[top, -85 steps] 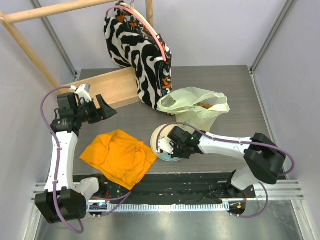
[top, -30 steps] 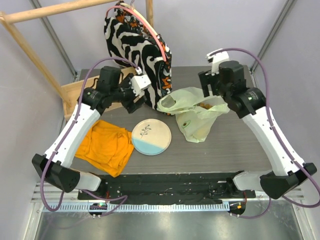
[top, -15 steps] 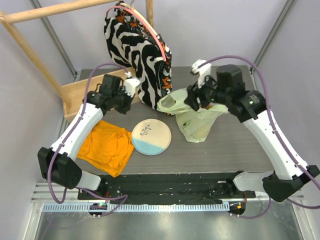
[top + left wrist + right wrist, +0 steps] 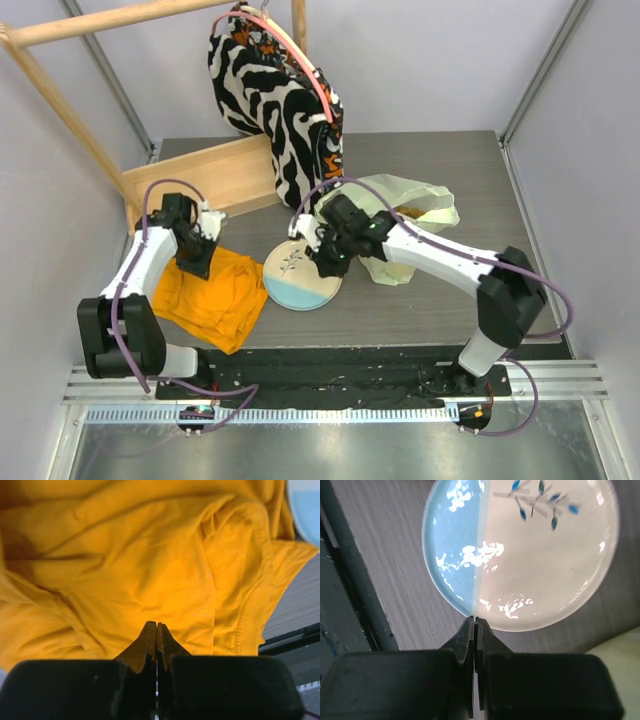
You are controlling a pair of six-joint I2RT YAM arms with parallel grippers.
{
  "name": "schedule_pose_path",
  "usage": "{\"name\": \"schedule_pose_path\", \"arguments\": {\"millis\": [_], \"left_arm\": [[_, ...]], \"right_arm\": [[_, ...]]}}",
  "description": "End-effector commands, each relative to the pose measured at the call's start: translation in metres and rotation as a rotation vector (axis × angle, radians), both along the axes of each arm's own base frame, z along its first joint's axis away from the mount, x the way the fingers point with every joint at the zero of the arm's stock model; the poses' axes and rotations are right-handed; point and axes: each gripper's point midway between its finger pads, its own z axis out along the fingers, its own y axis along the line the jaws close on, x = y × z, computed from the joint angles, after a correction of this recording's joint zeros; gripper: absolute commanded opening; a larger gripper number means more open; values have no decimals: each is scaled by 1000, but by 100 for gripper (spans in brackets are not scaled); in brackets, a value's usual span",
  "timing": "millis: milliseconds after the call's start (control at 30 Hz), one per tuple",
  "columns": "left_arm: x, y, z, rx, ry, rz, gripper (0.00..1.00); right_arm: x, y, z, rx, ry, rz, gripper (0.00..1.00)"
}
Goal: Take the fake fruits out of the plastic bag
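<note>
Now, left gripper (image 4: 157,626) closed over cloth (image 4: 150,555), right gripper (image 4: 474,621) closed, seemingly above plate (image 4: 530,565) rim.

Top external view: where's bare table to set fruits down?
Bare: far-right corner behind the pale-green plastic bag; near strip between the white-and-blue round plate and the right edge of the table, though the right arm crosses it. Crowded: left side, with orange cloth, wooden board and zebra-patterned cloth bag.

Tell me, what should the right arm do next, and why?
Probably open the right fingers and reach for the bag: they hang shut and empty above the plate, while fruits sit inside the bag.
</note>
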Motion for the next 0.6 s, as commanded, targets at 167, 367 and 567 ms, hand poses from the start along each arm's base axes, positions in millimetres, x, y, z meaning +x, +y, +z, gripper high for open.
{"name": "schedule_pose_path", "arguments": {"millis": [167, 367, 567], "left_arm": [[-12, 13, -53, 42, 119, 17, 0], [-11, 27, -70, 91, 162, 67, 0], [5, 42, -71, 116, 151, 115, 0]], "right_arm": [[17, -4, -79, -98, 38, -130, 1], [3, -27, -108, -155, 95, -255, 1], [-10, -56, -116, -148, 145, -511, 1]]}}
